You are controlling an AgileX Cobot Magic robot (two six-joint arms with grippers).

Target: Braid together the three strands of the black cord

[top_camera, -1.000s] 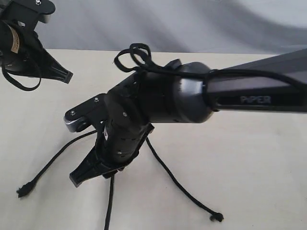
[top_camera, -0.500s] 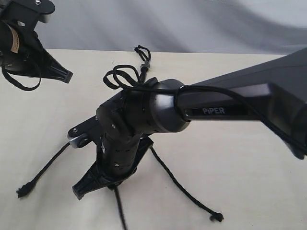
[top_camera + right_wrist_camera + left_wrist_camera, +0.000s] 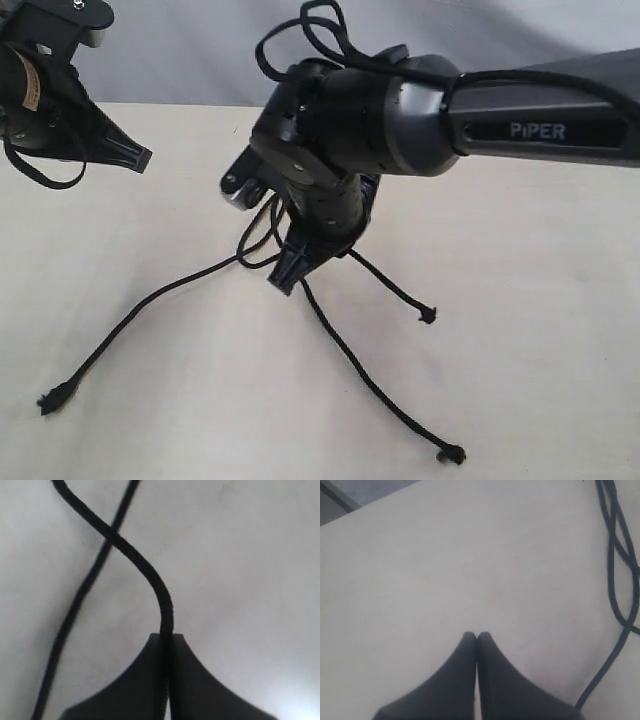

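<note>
**Two claws closed; right claw pinching one strand**

**1. Claw state.** My right claw (image 3: 285,277) has its jaws pressed together on one strand of the black cord (image 3: 330,335). In the right wrist view the held strand (image 3: 150,575) enters the seam between the jaws of the right claw (image 3: 167,637). From there it curves away over the table and crosses a second strand (image 3: 75,612). My left claw (image 3: 138,157) is closed tip to tip on nothing, as the left wrist view confirms (image 3: 477,636). It hangs above the far left of the table (image 3: 540,330), well apart from the cord.

**2. Change over the last second.** My right claw has moved from the near edge toward the middle of the table, and its arm now sits higher in the exterior view. The middle strand previously ran off the lower edge of that view. It has been drawn along, and its knotted tip (image 3: 428,315) now lies to the right of the claw. The other two tips have not shifted. My left claw has not moved.

**3. Cord condition.** All three strands lie unbraided, fanning out from under my right claw.
- The left strand (image 3: 130,318) runs to a frayed tip (image 3: 47,402) at lower left.
- The long strand (image 3: 400,420) runs to a knot (image 3: 455,455) at lower right.
- A slack loop (image 3: 250,245) sits just beside the claw.
- The joined end is hidden behind my right arm.
</note>
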